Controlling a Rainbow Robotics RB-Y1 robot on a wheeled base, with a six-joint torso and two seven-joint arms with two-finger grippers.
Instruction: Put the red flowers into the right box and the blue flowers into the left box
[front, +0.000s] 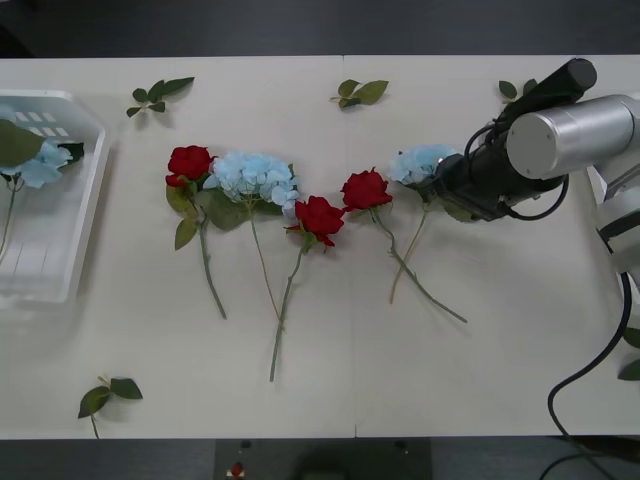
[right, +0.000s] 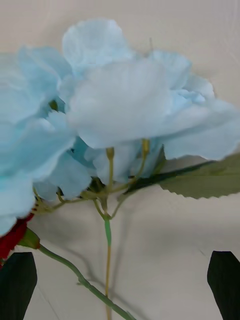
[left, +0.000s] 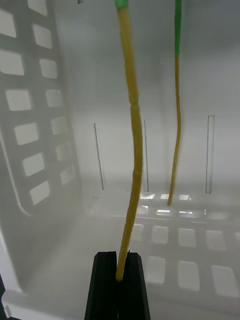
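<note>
Clearly our right gripper (right: 120, 285) hangs with its black fingers (right: 17, 285) spread apart, just above the rightmost of the blue flowers (front: 420, 163) on the table (front: 480, 350); its wrist housing covers that cluster's right edge in the front view. Our left gripper (left: 119, 280) is pressed together on a yellowish stem (left: 134, 150) inside the left box (front: 85, 215), where one blue cluster (front: 40, 162) lies partly cut off at the frame edge. Another blue cluster (front: 255, 175) and three red flowers (front: 190, 160) lie in a row mid-table, heads touching or nearly so. We cannot make out the right box behind the arm.
</note>
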